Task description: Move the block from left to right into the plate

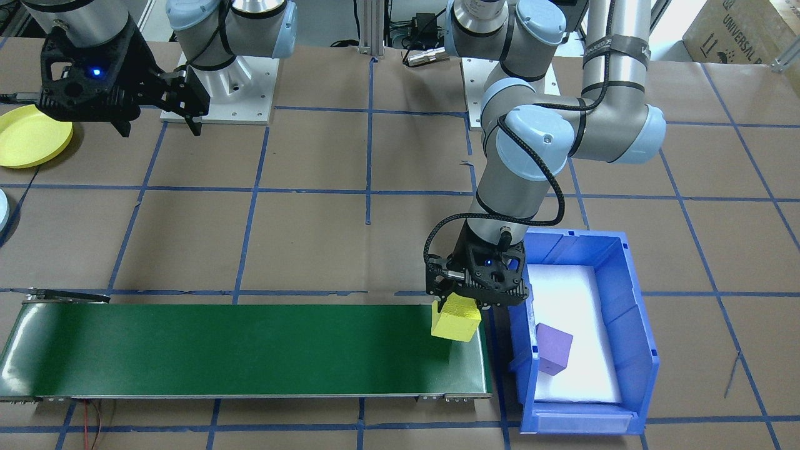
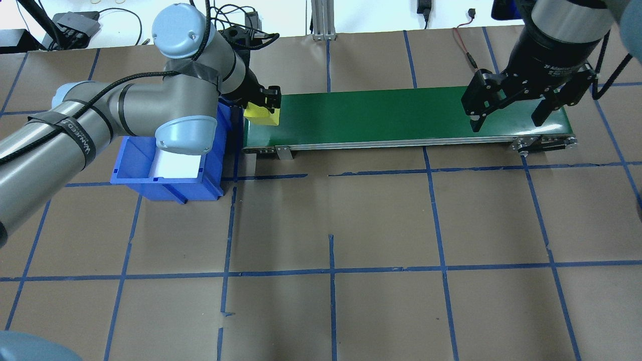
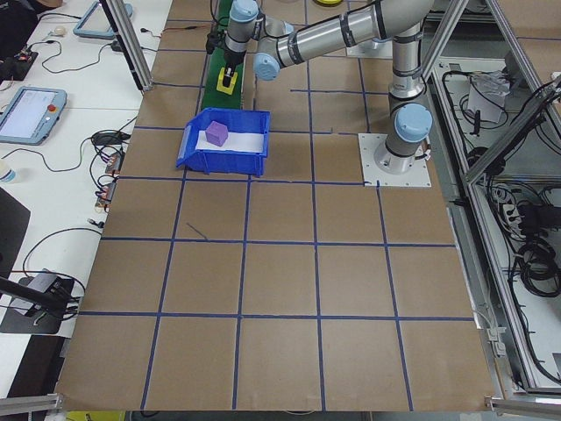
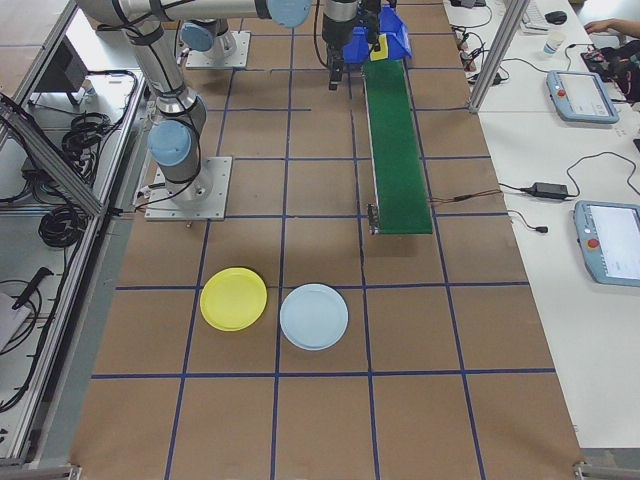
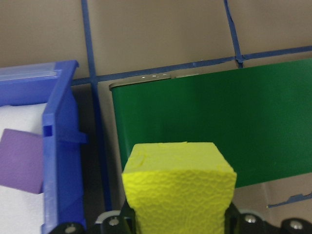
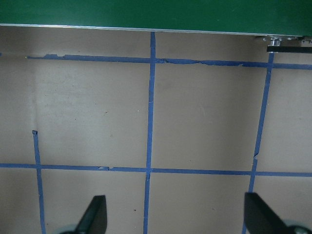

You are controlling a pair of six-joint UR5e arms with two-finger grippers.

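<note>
The yellow block (image 1: pixel 456 320) is clamped in the left end effector (image 1: pixel 459 306) and is held over the end of the green conveyor belt (image 1: pixel 250 350) nearest the blue bin (image 1: pixel 637 350). A purple block (image 1: pixel 554 349) is seen lying on the white liner inside that bin. The right end effector (image 2: pixel 506 118) is held with its fingers (image 6: pixel 95 214) apart above the bare table beside the belt. A yellow plate (image 4: pixel 233 298) and a light blue plate (image 4: pixel 314 316) are set side by side on the surface, well apart from the belt.
</note>
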